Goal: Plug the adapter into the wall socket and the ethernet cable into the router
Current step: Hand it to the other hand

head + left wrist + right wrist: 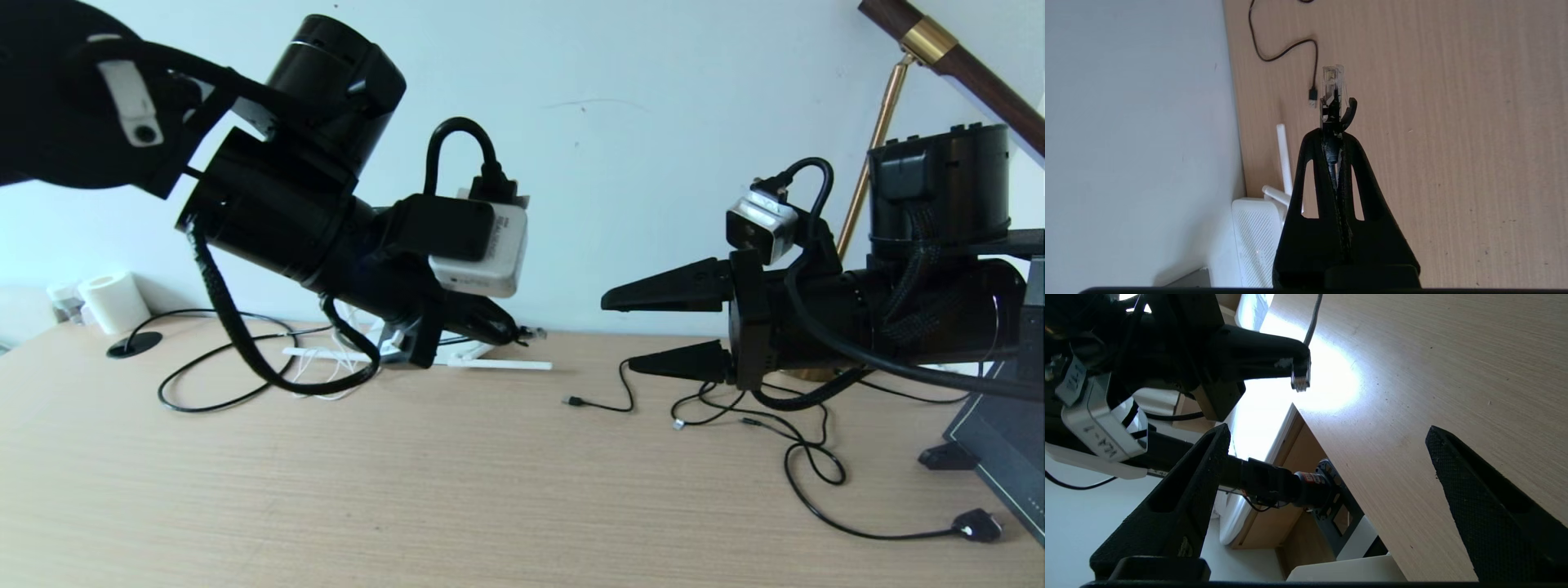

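My left gripper (510,331) is shut on the ethernet cable's clear-tipped plug (1332,92), which sticks out past the fingertips above the table. The black cable (204,406) loops back over the table to a round disc (133,345) at the far left. The white router (1255,241) lies against the wall just behind and under this gripper, its stick antennas (500,363) flat on the table. My right gripper (618,335) hovers open and empty to the right, facing the left one. The adapter and wall socket are out of view; thin white cord (314,369) lies by the router.
Thin black USB cables (788,433) sprawl under the right gripper, ending in a black plug (976,525). A dark stand (1000,441) and a brass lamp pole (873,147) stand at the right. A white paper roll (114,302) sits at the far left.
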Robot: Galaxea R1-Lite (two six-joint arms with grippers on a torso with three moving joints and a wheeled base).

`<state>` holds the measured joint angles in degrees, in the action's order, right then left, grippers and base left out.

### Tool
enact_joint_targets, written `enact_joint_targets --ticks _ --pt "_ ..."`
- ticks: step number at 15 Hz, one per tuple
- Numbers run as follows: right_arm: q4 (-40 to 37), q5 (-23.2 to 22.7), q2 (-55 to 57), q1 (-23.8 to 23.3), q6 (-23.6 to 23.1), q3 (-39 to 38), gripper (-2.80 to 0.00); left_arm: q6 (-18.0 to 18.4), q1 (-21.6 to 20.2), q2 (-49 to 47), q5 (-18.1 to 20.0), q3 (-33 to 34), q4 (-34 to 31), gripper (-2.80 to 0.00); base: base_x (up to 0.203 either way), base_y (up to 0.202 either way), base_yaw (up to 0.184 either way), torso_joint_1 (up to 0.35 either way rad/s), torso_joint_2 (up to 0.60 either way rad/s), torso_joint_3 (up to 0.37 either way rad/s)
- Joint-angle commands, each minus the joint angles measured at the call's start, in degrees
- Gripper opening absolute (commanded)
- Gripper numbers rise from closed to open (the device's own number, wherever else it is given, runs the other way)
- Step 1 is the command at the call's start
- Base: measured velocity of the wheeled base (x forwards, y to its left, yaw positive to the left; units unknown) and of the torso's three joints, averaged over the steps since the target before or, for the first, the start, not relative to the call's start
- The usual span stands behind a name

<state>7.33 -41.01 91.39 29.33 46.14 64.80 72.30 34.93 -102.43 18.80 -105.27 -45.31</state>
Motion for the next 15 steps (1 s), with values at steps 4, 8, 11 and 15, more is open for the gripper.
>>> enact_joint_targets --ticks 4,8,11,15 --pt "0.1 -0.4 0.4 1.6 0.3 1.4 0.00 0.2 2.8 1.2 -0.8 0.9 2.0 -2.80 0.000 0.000 0.000 0.000 0.00 0.000" --pt "0.1 -0.3 4.5 2.0 0.3 4.6 0.00 -1.6 2.7 -1.9 -0.7 0.8 6.9 -2.80 0.000 0.000 0.000 0.000 0.00 0.000" --pt "0.1 0.0 6.4 2.4 0.3 6.5 0.00 -3.7 2.6 -3.5 -0.7 -0.7 8.7 -2.80 0.000 0.000 0.000 0.000 0.00 0.000" --pt "0.1 1.9 6.9 2.6 0.3 6.6 0.00 -3.9 2.5 -4.5 -0.8 -1.7 8.8 -2.80 0.000 0.000 0.000 0.000 0.00 0.000"
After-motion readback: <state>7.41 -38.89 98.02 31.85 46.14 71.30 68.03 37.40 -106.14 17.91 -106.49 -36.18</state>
